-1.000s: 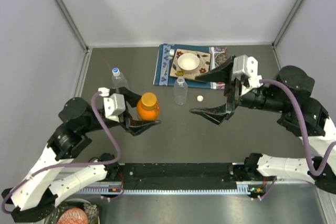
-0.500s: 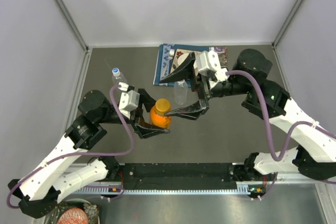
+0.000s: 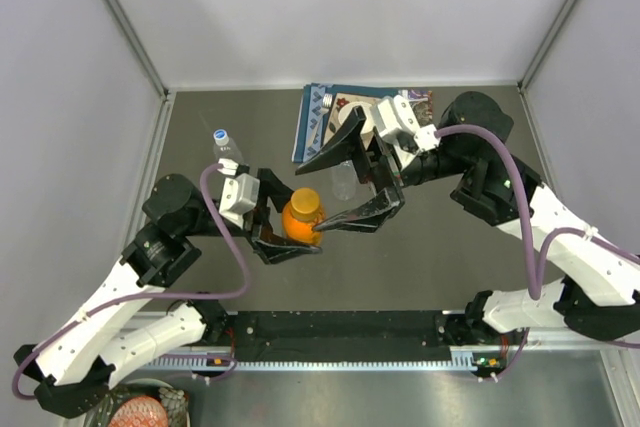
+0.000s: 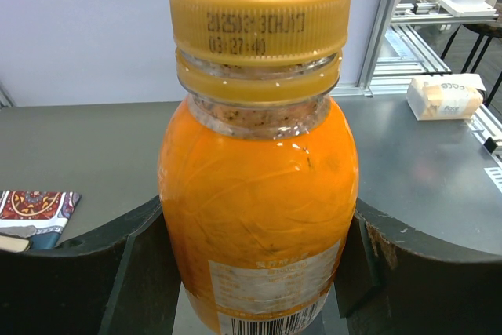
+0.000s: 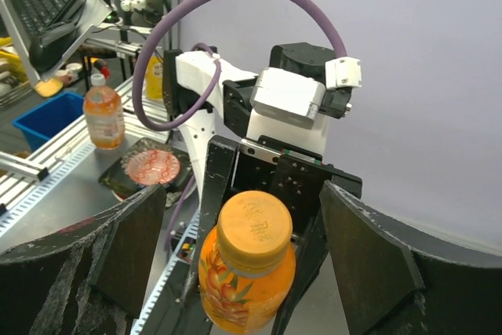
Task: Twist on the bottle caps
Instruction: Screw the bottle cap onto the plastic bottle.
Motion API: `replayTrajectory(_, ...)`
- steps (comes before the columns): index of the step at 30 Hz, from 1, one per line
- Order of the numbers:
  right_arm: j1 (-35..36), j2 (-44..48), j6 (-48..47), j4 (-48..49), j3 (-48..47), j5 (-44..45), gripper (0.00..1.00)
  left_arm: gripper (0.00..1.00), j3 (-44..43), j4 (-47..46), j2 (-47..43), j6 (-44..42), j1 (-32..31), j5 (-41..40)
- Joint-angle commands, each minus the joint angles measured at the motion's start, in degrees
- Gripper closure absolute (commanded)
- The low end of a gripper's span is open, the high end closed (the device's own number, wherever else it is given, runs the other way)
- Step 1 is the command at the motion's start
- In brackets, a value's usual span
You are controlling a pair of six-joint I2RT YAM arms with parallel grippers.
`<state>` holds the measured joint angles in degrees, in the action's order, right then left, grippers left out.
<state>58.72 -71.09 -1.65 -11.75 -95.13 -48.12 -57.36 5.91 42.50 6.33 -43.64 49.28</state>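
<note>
Arms have both closed on the middle of the frame: a second ago your right arm (image 3: 500, 172) sat out at the right side, and your left arm (image 3: 160, 232) held its load lower left. Now they meet just below centre. I read this as the set-up for tightening one cap, not a reach for a loose one. The table (image 3: 430, 267) is bare to the lower right, so that is your free side for backing out. Enclosure walls (image 3: 90, 97) stand well apart from both wrists. A patterned mat (image 3: 312, 132) lies at upper centre, just behind the right wrist. The left gripper (image 3: 284, 231) is clamped round the belly of the orange bottle (image 3: 298, 223), holding it upright; its base is well clear of the table. The right gripper (image 3: 312, 197) is spread wide, with a finger on either side of the bottle's top and touching nothing in the right wrist view. A clear bottle (image 3: 343, 182) stands near the upper right finger, so watch it as you turn. The second clear bottle (image 3: 226, 152), at upper left, wears a blue-and-white cap (image 3: 220, 135) and is out of the way. The orange cap (image 4: 259, 9) sits level on its neck; how tight it is cannot be seen, so close on it squarely before twisting. The white cap seen a second ago now lies hidden under the right gripper.
</note>
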Motion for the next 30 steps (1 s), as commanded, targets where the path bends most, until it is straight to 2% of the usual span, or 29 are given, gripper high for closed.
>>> replayTrajectory(1, -0.2, -1.2, 3.0, 2.9, 0.2, -3.6, 0.21, 0.91, 0.1, -3.7, -0.7, 0.3, 0.2, 0.9)
replayTrajectory(9, -0.2, -2.8, 3.6, 3.2, 0.3, -3.7, 0.25, 0.92, 0.1, -3.8, -0.6, 0.4, 0.3, 0.7)
replayTrajectory(25, -0.2, -3.0, 4.8, 5.3, 2.1, -4.1, 0.44, 0.92, 1.0, -4.0, -1.5, 0.4, 0.8, -0.1)
replayTrajectory(30, -0.2, -3.1, 5.2, 5.2, 2.4, -3.7, 0.45, 0.93, 1.1, -4.1, -1.7, 0.4, 0.9, -0.3)
